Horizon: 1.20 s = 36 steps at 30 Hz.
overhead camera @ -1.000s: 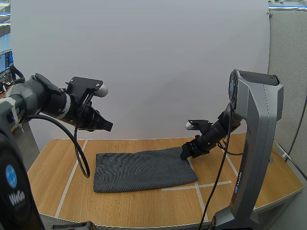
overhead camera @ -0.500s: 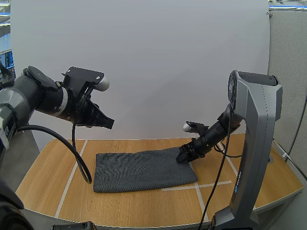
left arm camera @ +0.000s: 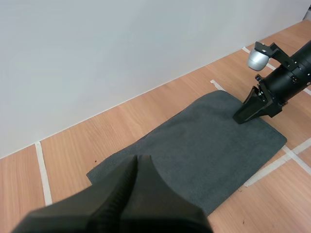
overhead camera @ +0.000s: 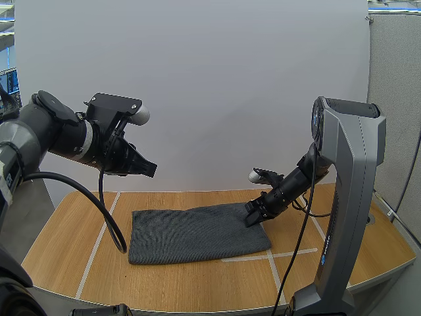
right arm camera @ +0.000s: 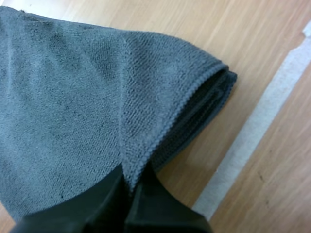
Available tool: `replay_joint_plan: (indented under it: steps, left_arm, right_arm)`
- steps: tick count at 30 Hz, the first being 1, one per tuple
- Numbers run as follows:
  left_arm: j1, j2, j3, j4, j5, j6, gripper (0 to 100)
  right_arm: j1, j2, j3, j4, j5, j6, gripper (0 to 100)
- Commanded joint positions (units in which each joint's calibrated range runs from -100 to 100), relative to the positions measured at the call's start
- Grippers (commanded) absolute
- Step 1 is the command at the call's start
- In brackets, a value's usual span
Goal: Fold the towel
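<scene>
Dark grey towel [overhead camera: 197, 234] lay flat on the wooden table [overhead camera: 197, 283], lower middle of the frame. The right gripper [overhead camera: 251, 220] was closed, pinching the folded layers together at the towel's far right corner, and the left gripper [overhead camera: 148, 169] was closed on nothing, raised at upper left. Risk, I'd judge: the thin pinch slips or keeps one layer only, so the fold drags crooked.

Bare table [overhead camera: 197, 283] lies open around the towel [overhead camera: 191, 234]; the right gripper [overhead camera: 251, 218] occupies its far corner.
</scene>
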<state>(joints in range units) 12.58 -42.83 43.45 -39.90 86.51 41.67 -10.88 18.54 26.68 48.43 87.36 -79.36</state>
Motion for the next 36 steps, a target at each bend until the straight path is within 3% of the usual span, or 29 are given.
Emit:
replay_joint_plan:
  steps: [1,11,16,36]
  left_arm:
    - [0.00,-1.2,-0.3,-0.1,2.2,-2.9,0]
    - [0.00,-6.8,-0.3,6.9,2.0,-8.4,0]
    - [0.00,-9.2,-0.3,8.1,2.2,-11.0,0]
    - [0.00,-15.5,-0.3,14.4,5.7,-19.9,0]
  right_arm:
    - [-0.1,-0.8,0.1,1.8,7.8,-2.7,0]
    - [0.2,-9.3,0.1,5.5,12.6,-4.8,0]
    - [2.2,-12.2,0.1,5.8,12.6,-4.7,0]
    - [15.5,-12.3,0.1,9.1,10.4,-0.8,0]
